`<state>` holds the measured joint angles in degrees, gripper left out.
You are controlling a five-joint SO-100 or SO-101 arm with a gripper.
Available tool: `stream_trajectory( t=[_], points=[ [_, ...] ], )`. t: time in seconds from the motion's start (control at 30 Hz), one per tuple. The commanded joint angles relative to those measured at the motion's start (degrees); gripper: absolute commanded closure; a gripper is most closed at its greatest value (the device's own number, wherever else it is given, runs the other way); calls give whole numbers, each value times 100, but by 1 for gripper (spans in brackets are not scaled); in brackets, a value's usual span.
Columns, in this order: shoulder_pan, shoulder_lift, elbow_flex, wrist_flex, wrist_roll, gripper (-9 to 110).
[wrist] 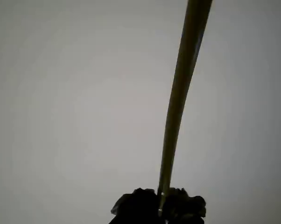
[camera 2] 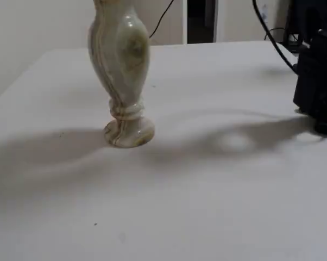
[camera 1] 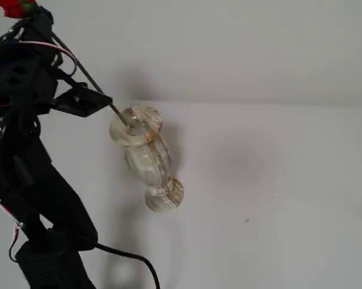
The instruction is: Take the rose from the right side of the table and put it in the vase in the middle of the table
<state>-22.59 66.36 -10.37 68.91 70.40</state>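
The vase [camera 1: 146, 150] stands upright on the white table [camera 1: 277, 180]; in a fixed view only its body and foot [camera 2: 120, 60] show, with the rim cut off at the top. My gripper [camera 1: 100, 96] is shut on the rose's thin stem [camera 1: 85, 71] up and left of the vase rim. The red bloom [camera 1: 15, 7] points away at the top left corner. The stem's lower end reaches the vase mouth [camera 1: 128, 122]. In the wrist view the grey-green stem [wrist: 178, 93] rises from my closed fingertips [wrist: 159, 207].
The black arm and its base [camera 1: 42, 241] fill the left side of a fixed view, with a black cable [camera 1: 133, 259] trailing on the table. The base [camera 2: 318, 81] shows at the right edge of the other fixed view. A wall lies beyond the table's far edge.
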Motion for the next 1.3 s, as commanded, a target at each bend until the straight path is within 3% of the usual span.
stream_trajectory(
  t=[0.0, 0.57, 0.77, 0.97, 1.13, 1.27],
  points=[
    [193, -79, -193, -149, 167, 102],
    [905, -229, -272, 352, 316, 101],
    [932, -264, -281, 853, 343, 96],
    [1081, -62, -281, 1230, 404, 78],
    [1222, 105, -237, 1916, 369, 54],
    [1450, 88, -281, 2312, 123, 48]
  ],
)
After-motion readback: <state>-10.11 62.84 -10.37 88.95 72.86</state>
